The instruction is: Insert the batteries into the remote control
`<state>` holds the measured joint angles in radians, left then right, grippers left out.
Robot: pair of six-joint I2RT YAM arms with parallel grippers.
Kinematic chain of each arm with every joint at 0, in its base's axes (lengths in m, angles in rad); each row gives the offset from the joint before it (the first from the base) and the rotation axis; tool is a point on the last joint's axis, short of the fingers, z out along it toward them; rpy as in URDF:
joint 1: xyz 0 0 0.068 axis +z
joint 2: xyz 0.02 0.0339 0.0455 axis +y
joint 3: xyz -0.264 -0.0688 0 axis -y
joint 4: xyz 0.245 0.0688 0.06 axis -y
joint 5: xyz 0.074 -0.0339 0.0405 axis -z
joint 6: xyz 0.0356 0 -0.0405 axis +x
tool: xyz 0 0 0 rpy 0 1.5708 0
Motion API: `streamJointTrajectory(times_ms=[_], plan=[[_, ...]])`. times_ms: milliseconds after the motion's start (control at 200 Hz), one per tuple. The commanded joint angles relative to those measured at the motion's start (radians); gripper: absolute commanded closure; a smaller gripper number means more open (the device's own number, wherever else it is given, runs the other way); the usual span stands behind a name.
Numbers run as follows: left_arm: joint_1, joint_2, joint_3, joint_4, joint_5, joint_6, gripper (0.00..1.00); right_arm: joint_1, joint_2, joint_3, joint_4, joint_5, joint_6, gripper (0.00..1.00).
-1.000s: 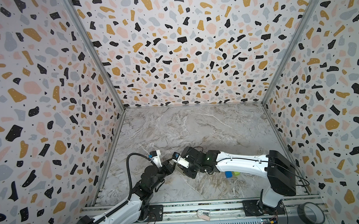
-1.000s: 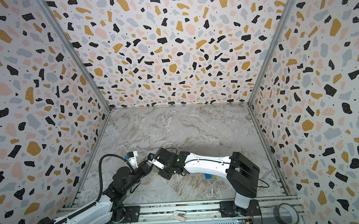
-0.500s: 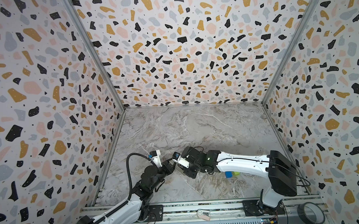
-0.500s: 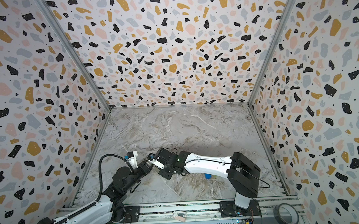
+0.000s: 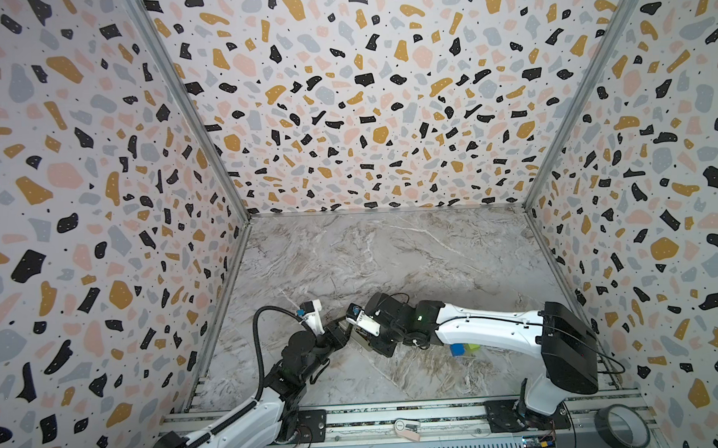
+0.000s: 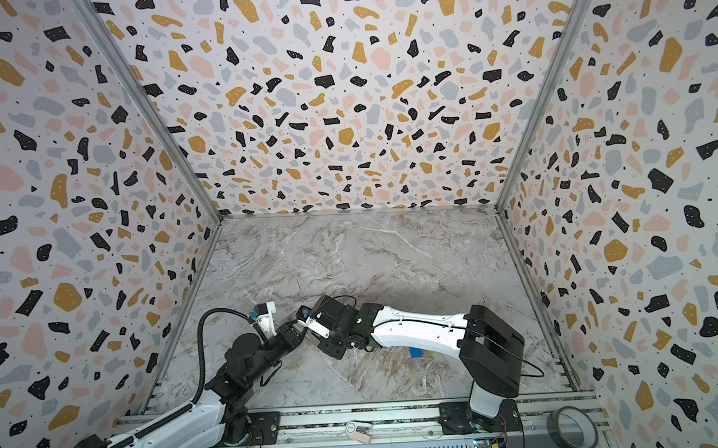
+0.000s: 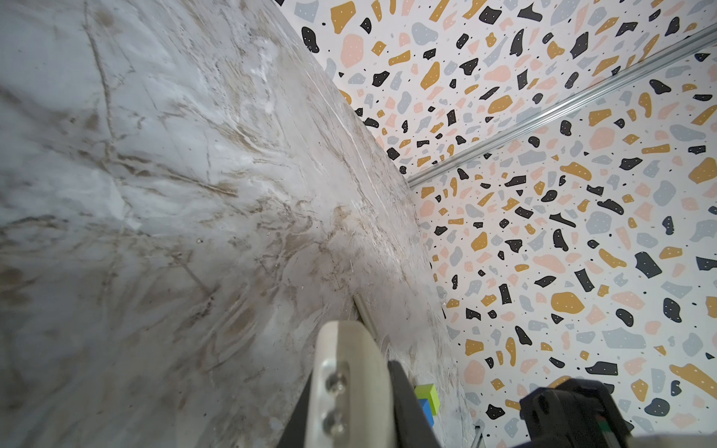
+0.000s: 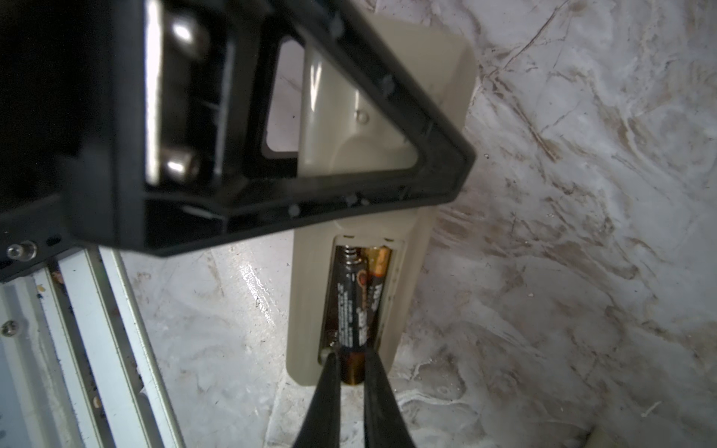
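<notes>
The remote control (image 8: 388, 116) lies back up, a cream handset with its battery recess uncovered. My left gripper (image 7: 362, 362) is shut across its body; its black frame (image 8: 349, 186) hides the remote's middle in the right wrist view. Two batteries lie in the recess. My right gripper (image 8: 352, 372) is shut on the copper end of the black battery (image 8: 349, 306), which overhangs the recess's end. The second battery (image 8: 378, 260) lies beside it, mostly hidden. In both top views the grippers (image 5: 345, 331) (image 5: 360, 338) meet low at front centre, partly hiding remote and batteries.
A blue cube (image 5: 457, 349) and a green cube (image 5: 473, 347) sit under my right forearm. Marble floor stretches to the back wall. The metal rail (image 5: 440, 413) runs along the front edge, with a tape roll (image 5: 622, 426) at its right end.
</notes>
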<state>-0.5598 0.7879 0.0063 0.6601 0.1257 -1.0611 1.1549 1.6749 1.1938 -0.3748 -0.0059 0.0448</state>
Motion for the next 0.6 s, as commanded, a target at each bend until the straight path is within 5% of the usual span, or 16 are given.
streamJointTrajectory(times_ms=[0,591], plan=[[-0.005,-0.001,-0.045,0.074,0.009,0.013,1.00,-0.002,-0.030,0.000,-0.026,0.002,0.008,1.00],[-0.007,0.017,-0.030,0.074,0.012,0.023,1.00,0.001,0.001,0.027,-0.077,0.040,0.002,1.00]])
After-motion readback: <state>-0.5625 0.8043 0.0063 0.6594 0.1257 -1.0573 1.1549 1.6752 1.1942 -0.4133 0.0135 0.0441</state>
